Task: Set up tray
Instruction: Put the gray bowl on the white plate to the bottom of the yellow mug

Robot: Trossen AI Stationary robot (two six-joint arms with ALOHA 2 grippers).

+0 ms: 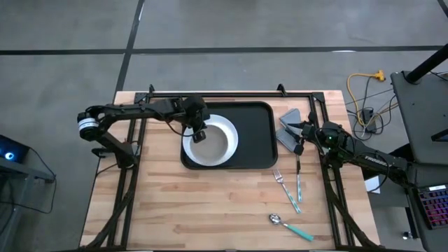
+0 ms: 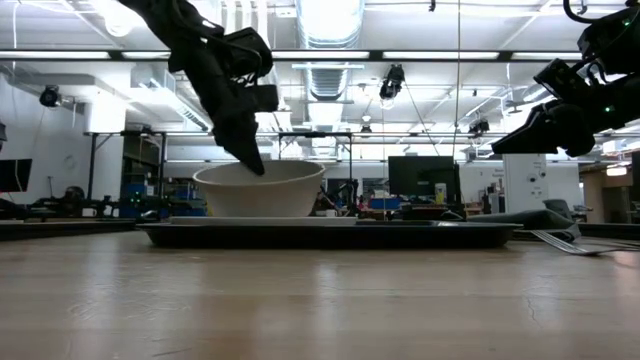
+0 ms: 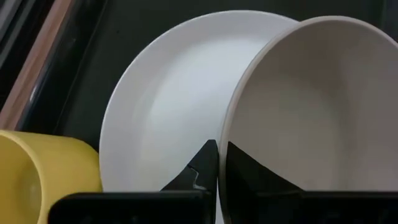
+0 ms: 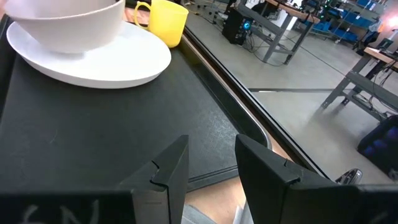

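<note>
A white bowl [image 2: 260, 188] stands on a round white plate [image 1: 222, 148], which lies in the left half of the black tray [image 1: 259, 136]. My left gripper [image 3: 221, 165] is at the bowl's left rim and shut on it. A yellow mug [image 3: 43, 177] sits in the tray close beside the plate; in the high view my left arm hides it. My right gripper [image 4: 211, 162] hovers open over the tray's right edge [image 1: 277, 143] with nothing between its fingers. My left gripper pinches the bowl's rim [image 3: 229, 134] on the side toward the table's left edge, one finger [image 3: 249, 177] inside the bowl and one [image 3: 202, 165] outside. The fingers slant down from the left. The bowl sits upright with its base on the plate.
A grey napkin [image 1: 289, 126] lies just right of the tray. A fork [image 1: 280, 178] and a teal-handled knife [image 1: 298, 187] lie on the wood near the right side, a teal-handled spoon [image 1: 290, 225] closer to the near edge.
</note>
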